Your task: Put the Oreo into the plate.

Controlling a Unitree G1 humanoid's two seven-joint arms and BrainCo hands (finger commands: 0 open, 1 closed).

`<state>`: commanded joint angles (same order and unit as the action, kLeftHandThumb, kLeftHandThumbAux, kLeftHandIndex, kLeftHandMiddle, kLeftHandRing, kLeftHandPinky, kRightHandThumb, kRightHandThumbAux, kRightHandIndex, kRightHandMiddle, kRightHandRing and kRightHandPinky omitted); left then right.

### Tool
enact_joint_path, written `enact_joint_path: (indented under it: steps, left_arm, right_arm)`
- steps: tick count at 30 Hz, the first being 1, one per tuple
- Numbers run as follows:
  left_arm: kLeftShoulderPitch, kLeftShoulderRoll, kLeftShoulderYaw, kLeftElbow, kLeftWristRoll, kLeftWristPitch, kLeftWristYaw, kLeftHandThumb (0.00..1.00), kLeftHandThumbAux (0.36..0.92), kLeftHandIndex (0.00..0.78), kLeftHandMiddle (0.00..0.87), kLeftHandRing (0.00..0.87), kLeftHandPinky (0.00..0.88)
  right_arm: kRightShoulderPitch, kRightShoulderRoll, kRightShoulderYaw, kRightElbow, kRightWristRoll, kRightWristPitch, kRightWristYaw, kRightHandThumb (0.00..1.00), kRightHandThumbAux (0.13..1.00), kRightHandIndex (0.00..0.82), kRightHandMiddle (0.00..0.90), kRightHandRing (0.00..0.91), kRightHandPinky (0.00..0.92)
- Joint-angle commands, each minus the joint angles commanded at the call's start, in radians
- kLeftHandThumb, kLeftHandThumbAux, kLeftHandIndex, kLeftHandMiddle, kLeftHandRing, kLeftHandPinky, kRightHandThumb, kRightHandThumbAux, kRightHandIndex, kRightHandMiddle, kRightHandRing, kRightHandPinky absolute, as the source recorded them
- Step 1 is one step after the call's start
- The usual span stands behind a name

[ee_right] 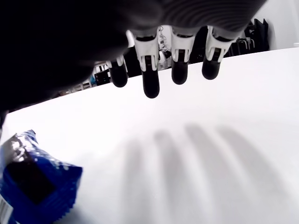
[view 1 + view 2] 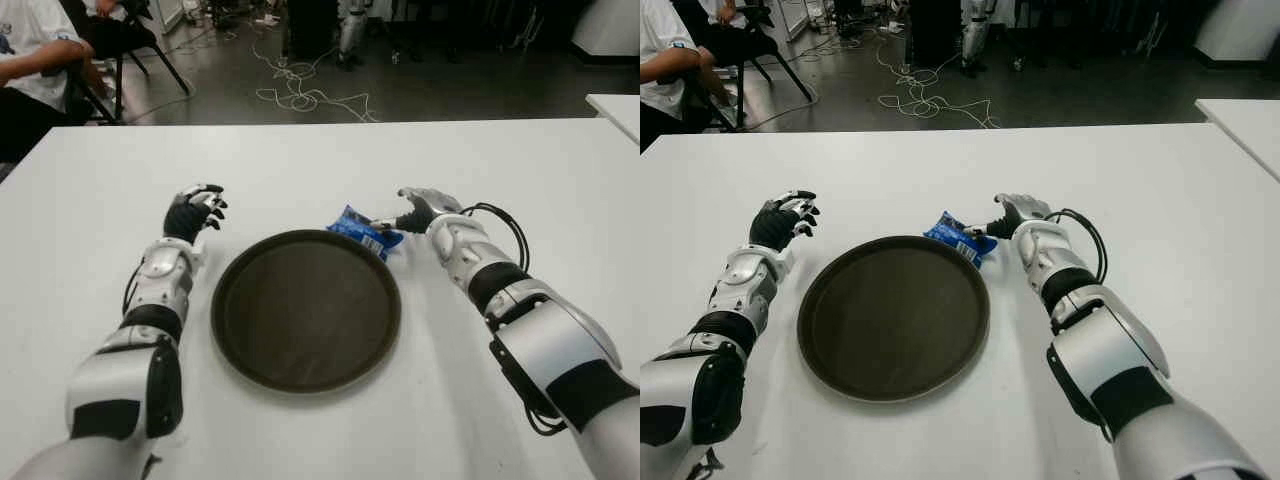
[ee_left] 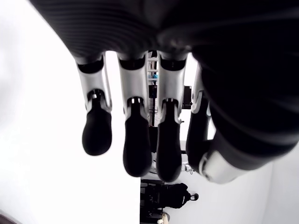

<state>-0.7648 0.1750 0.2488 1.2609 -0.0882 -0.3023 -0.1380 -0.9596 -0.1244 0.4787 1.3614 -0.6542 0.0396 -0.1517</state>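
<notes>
Reaching stage: right hand (image 2: 415,208) with fingers extended, holding nothing, just beside the crinkled blue Oreo packet (image 2: 364,231) lying at the far-right rim of the round dark-brown plate (image 2: 300,370). Next: close on packet, lift over rim. Left hand (image 2: 195,210) relaxed, empty, left of plate. Seated person (image 2: 35,50) far off; nothing blocking.

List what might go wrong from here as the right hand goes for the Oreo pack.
1. The right hand shows beside the Oreo pack with its fingers extended, holding nothing; closing from there may shove the pack rather than grasp it.
2. The pack lies against the plate rim, partly over it, so a push could slide it along the rim or off across the table.
3. The crinkly wrapper may slip from a pinch.
</notes>
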Motion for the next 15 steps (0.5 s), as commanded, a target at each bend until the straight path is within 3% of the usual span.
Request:
enact_joint_path:
  steps: [15]
  left_arm:
    - [0.001, -0.003, 0.005, 0.001, -0.006, -0.003, -0.002, 0.699, 0.714, 0.426, 0.587, 0.620, 0.658]
  right_arm:
    - [0.003, 0.001, 0.000, 0.001, -0.004, 0.002, -0.029, 0.000, 0.371, 0.000, 0.000, 0.000, 0.000]
